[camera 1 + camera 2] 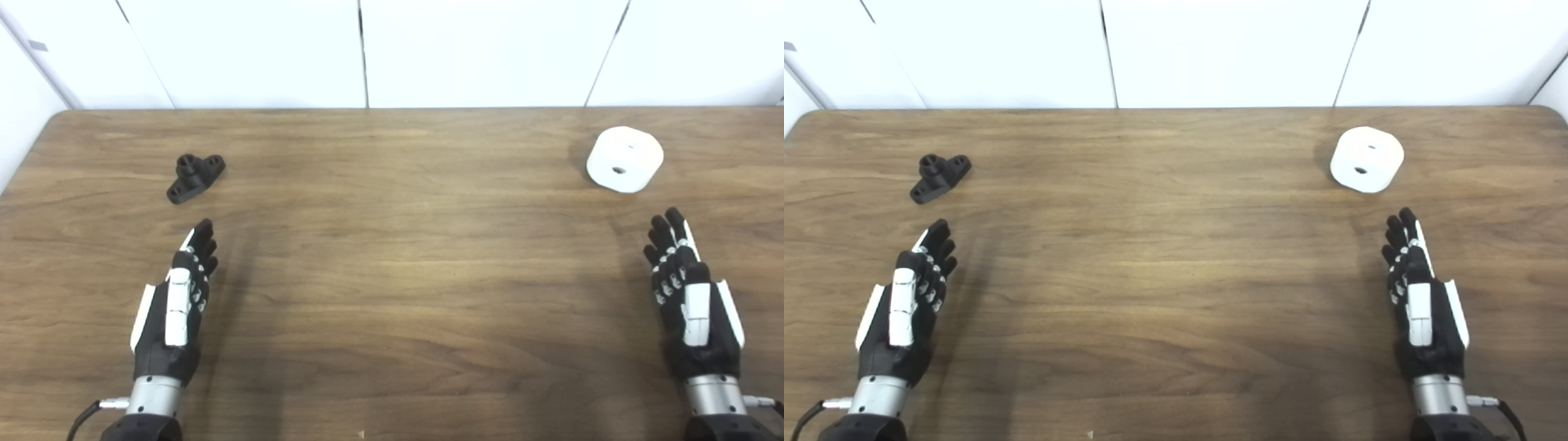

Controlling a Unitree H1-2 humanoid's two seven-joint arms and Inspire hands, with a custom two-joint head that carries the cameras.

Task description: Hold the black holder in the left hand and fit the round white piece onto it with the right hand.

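So the black holder (195, 177) is sitting on the far left part of the wooden table (392, 275), lying flat on its base with a short post sticking up, and the round white piece (625, 159) is resting way over on the far right, well apart from it, with a small hole facing up and toward the camera. Neither one is being touched. The left hand (174, 306) is hovering just short of the holder, nearly in line with it, fingers stretched out and holding nothing. The right hand (692, 294) is doing the same below the white piece, relaxed and empty, with the piece a bit to its left. What I'm worrying about: the holder is small and low, so those fingers could be shoving it away instead of getting under it. The white piece looks smooth and rounded, so it could be rolling or slipping out of a loose grip. I can't really tell from here whether that hole matches the post, so lining them up may be fiddly.
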